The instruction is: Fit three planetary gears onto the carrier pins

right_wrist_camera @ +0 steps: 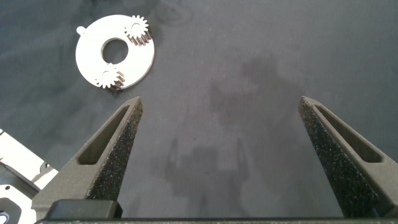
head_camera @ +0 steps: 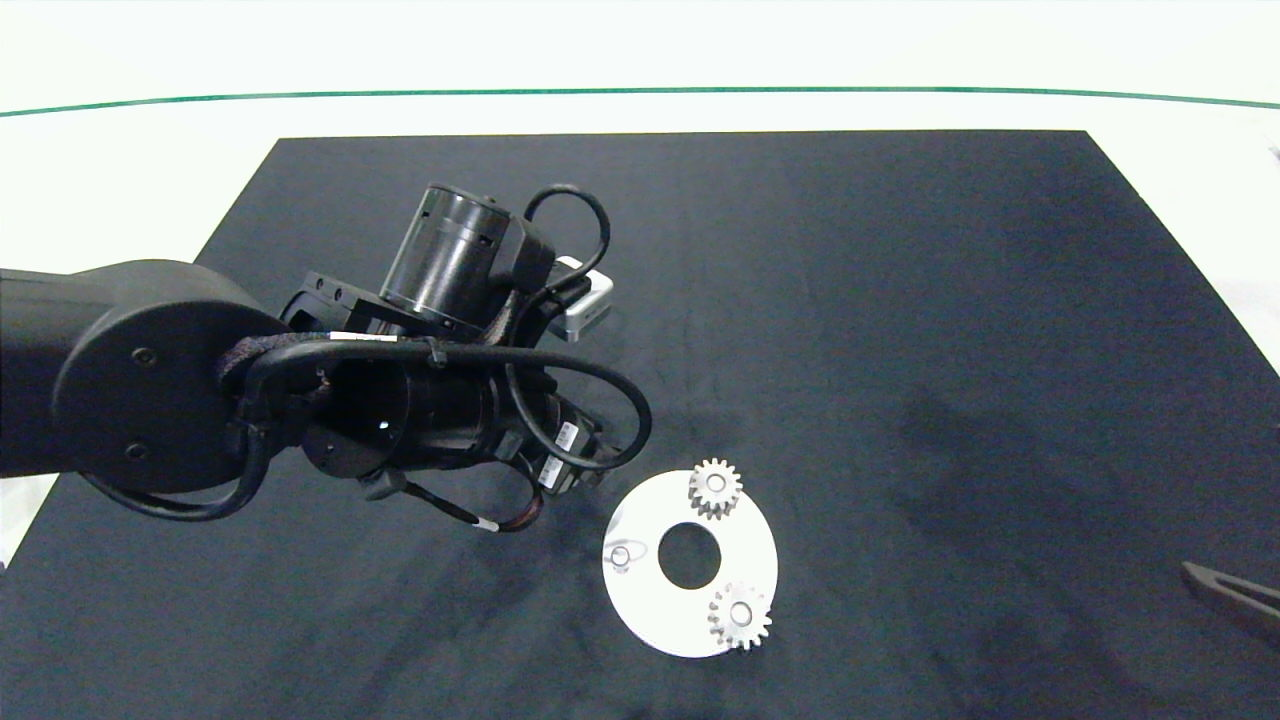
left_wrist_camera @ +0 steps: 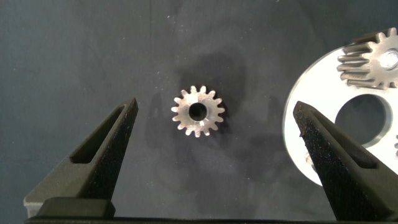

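Looming nearest the head camera, the left arm (head_camera: pixel 150 390) is reaching in over the black mat (head_camera: pixel 900 300), its bulky dark joints and looped cables hiding its own gripper from above. Beneath it, the left gripper (left_wrist_camera: pixel 214 124) is hovering with its grey, wedge-shaped, grainy-faced fingers (left_wrist_camera: pixel 106 155) spread wide apart, the third planetary gear (left_wrist_camera: pixel 198 112) lying flat on the mat between them and touched by neither. Beside that gear, the white disc (head_camera: pixel 650 610) is resting flat, smooth and round with a large centre hole. Two planetary gears (head_camera: pixel 715 488) (head_camera: pixel 740 615) are already sitting on their carrier pins, one at the disc's far rim and one at its near rim. One bare pin (head_camera: pixel 620 556), short and whitish, is standing free at the disc's left rim, next to the arm.

Judged from this layout, the final gear's pick-up is in hand: the fingers should descend, close on the toothed rim, lift, then align the bore over the bare pin.

Parked at the mat's right edge, well apart from the disc, the right gripper (right_wrist_camera: pixel 217 162) is idling with its fingers open and nothing between them.
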